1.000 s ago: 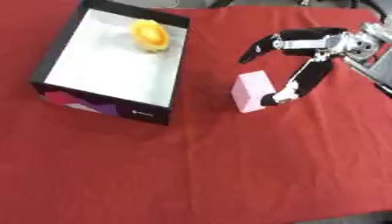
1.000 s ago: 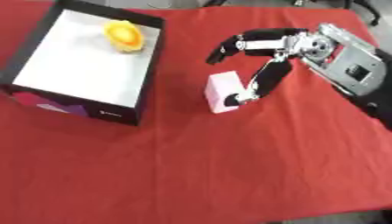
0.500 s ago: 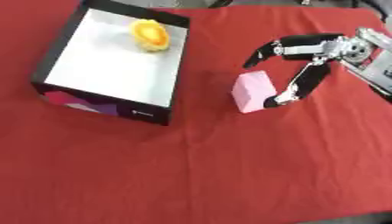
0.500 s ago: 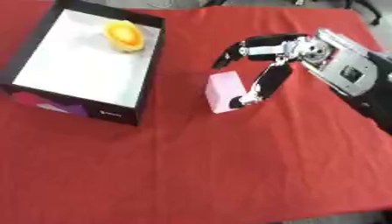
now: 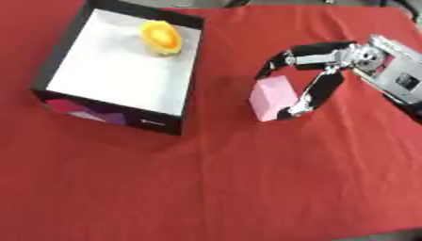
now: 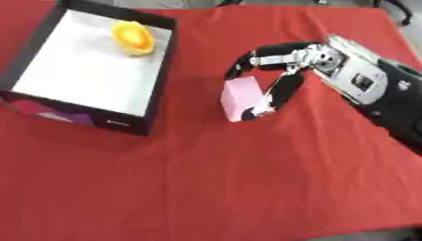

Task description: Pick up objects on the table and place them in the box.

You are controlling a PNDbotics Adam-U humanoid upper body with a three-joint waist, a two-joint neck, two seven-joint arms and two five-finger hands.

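Left eye view: the right hand [image 5: 317,75] curls around a pink block [image 5: 273,98] at middle right.
Fingers wrap both sides so it can lift toward the box [image 5: 186,66], upper left, where a yellow thing [image 5: 161,37] sits.

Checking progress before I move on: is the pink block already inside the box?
No, the pink block stands on the red cloth right of the box, between the fingers of the right hand.

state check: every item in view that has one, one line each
box: open, upright on the red cloth, holds one yellow object.
yellow object: inside the box, at its far end.
pink block: on the cloth, outside the box, not lifted.
right hand: fingers curled round the pink block.
left hand: not in view.
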